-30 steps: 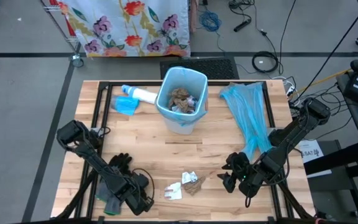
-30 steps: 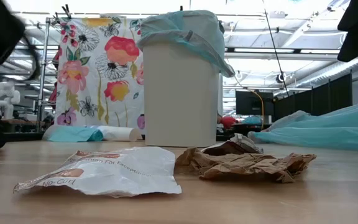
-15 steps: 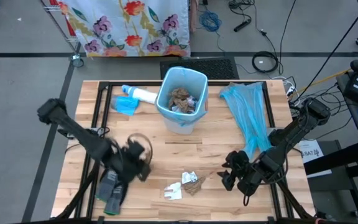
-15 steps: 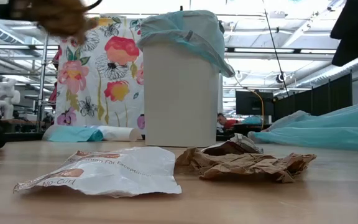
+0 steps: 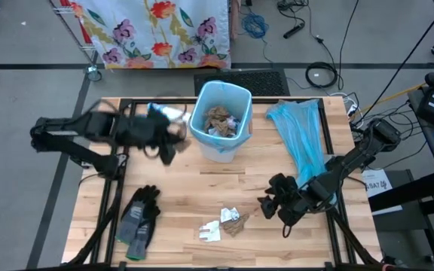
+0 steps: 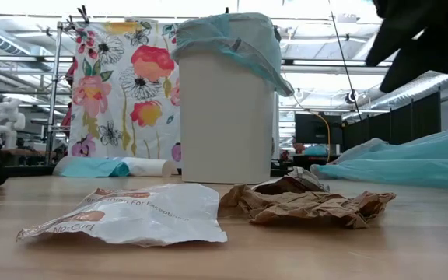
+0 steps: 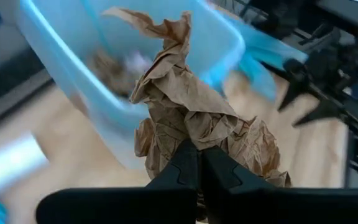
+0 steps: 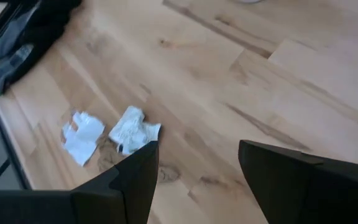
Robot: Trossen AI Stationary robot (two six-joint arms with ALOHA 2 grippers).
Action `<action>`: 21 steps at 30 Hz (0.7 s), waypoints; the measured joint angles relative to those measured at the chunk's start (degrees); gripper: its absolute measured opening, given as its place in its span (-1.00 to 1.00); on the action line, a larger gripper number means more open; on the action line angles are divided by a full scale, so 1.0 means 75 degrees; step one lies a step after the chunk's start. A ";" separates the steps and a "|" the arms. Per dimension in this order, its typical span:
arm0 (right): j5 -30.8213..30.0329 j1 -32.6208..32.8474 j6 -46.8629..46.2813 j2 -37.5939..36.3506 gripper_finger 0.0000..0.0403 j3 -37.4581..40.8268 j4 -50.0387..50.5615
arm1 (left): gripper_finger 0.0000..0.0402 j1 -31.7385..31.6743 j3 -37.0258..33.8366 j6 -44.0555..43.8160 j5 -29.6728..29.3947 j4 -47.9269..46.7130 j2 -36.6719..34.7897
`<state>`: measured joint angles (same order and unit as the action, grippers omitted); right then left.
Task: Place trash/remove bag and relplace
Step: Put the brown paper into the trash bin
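A white bin [image 5: 221,120] lined with a blue bag stands at the table's far middle, with brown and white trash inside. Just left of it my left gripper [image 5: 169,138] hovers raised, shut on a crumpled brown paper wad [image 7: 191,106]. White scraps [image 8: 132,130] and a brown wad [image 5: 234,222] lie flat on the near middle of the table, and show close up in the low view as a white wrapper [image 6: 131,214] and brown paper [image 6: 309,204]. My right gripper [image 5: 266,205] is open just right of them, touching nothing. My left gripper pinches the brown paper wad between its two shut fingers, at the wad's near end [image 7: 188,138]. The rest of the wad bulges out beyond the fingertips. It is lifted clear of the table, beside the bin's rim [image 7: 73,81].
A white tube-shaped bottle [image 5: 168,114] and a blue scrap lie at the far left beside the bin. Dark grey gloves [image 5: 138,222] lie at the near left. Spare blue bags [image 5: 300,143] are spread right of the bin. Bare wood lies between bin and scraps.
My left gripper has risen from the table's near left by the gloves and swung toward the far edge and the bin, turning as it went, carrying the brown wad clear of the table. My right gripper has edged left toward the scraps, still open.
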<state>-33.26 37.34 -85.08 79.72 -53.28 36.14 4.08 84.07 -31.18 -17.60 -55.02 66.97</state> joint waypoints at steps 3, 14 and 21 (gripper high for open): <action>-0.0001 -0.0248 -0.0082 0.0000 0.07 0.0000 0.0000 | -0.99 -0.1029 0.0486 0.1054 0.0635 0.0043 0.0285; 0.0002 -0.1043 -0.0114 0.0000 0.07 0.0000 -0.0062 | -0.73 -0.3008 0.1365 0.3409 0.1869 0.2119 0.1722; 0.0001 -0.1241 -0.0169 0.0000 0.07 0.0000 -0.0437 | -0.34 -0.3301 0.1564 0.4239 0.2949 0.2727 0.2271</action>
<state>-33.25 28.02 -86.35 79.72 -53.28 32.86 -20.68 95.80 0.62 4.51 -34.57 84.01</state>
